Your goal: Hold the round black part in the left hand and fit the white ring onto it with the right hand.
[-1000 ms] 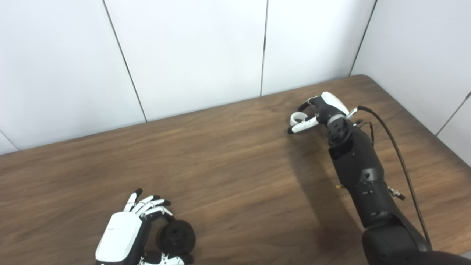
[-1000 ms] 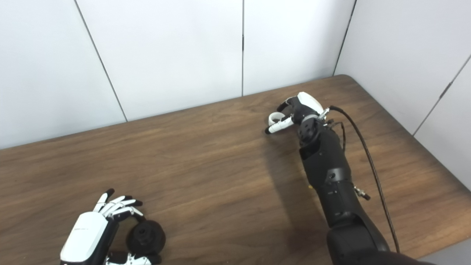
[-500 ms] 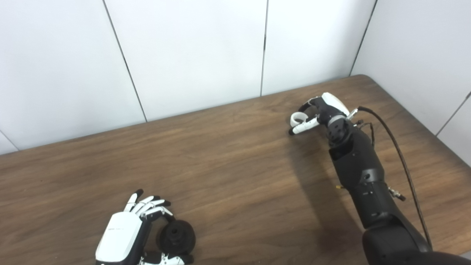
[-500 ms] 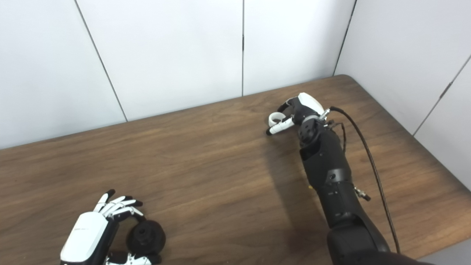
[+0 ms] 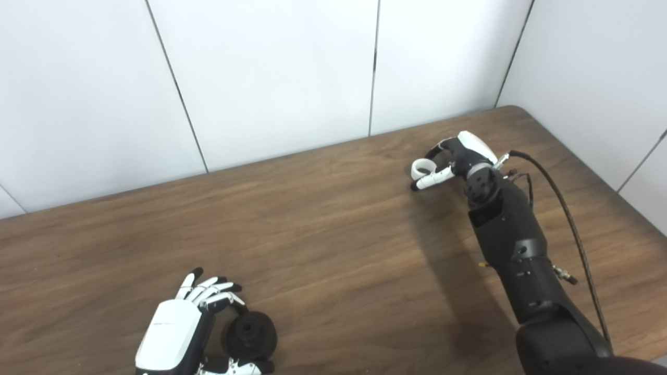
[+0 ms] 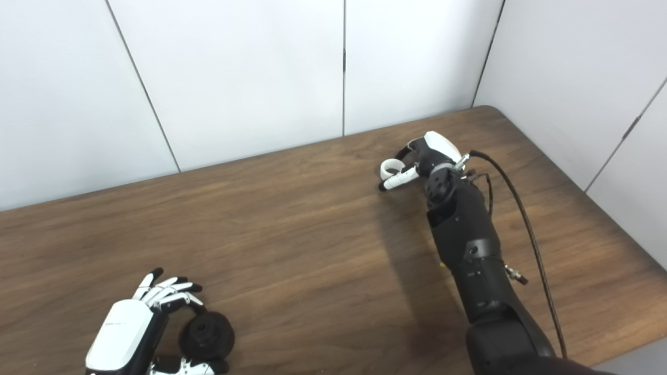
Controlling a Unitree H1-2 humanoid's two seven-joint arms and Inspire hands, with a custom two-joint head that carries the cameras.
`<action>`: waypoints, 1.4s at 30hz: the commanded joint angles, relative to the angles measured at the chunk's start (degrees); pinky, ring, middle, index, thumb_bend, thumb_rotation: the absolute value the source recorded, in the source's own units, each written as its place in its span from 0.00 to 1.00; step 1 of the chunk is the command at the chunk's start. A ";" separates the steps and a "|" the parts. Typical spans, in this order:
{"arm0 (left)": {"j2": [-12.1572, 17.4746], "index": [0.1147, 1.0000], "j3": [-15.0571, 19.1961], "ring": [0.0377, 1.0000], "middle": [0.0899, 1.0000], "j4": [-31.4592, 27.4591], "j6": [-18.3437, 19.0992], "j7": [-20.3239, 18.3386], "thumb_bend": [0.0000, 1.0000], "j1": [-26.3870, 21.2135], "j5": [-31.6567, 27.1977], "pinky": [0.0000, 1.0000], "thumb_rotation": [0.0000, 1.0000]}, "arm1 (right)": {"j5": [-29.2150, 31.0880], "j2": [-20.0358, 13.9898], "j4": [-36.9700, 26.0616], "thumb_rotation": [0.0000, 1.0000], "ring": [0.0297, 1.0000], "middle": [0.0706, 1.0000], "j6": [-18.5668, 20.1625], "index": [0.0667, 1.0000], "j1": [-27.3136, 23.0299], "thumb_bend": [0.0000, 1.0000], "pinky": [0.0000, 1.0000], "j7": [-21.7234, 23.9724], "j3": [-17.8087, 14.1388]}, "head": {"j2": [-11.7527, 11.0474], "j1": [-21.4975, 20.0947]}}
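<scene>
The round black part (image 5: 251, 334) lies at the table's near left edge. My left hand (image 5: 180, 333) is curled around it, fingers over its far side and thumb under its near side. The white ring (image 5: 421, 166) is at the far right of the table, and also shows in the right eye view (image 6: 390, 166). My right hand (image 5: 458, 156) is closed around the ring, dark fingers arching over it and the white thumb lying along its near side. I cannot tell whether the ring is lifted off the table.
The brown wooden table (image 5: 333, 234) runs to white wall panels at the back and right. A black cable (image 5: 563, 208) loops beside my right forearm. The two hands are far apart, with bare wood between them.
My right hand and forearm have shifted slightly to the right, with the thumb staying by the ring. My left hand and the black part have not moved.
</scene>
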 commanded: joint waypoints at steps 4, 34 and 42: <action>0.35 0.42 0.13 0.84 0.74 -1.32 -0.60 0.07 0.52 -1.05 0.50 0.99 0.05 | -0.88 -1.63 -2.07 0.23 1.00 0.95 -0.42 0.65 -2.12 0.85 0.98 -0.84 -0.13 | 0.01 -0.02; 0.20 0.42 0.16 0.84 0.74 -1.69 -0.41 -0.63 0.52 -1.52 0.44 0.99 0.05 | 4.49 -4.10 -3.28 0.13 0.99 0.86 -0.41 0.45 0.23 0.52 1.00 -5.53 3.44 | 0.32 -0.26; -0.07 0.42 0.09 0.85 0.74 -1.78 -0.30 -0.62 0.52 -1.45 0.68 1.00 0.05 | 4.16 -4.98 -8.19 0.14 0.99 0.86 -0.41 0.45 2.17 0.52 1.00 -2.53 5.96 | 0.53 1.12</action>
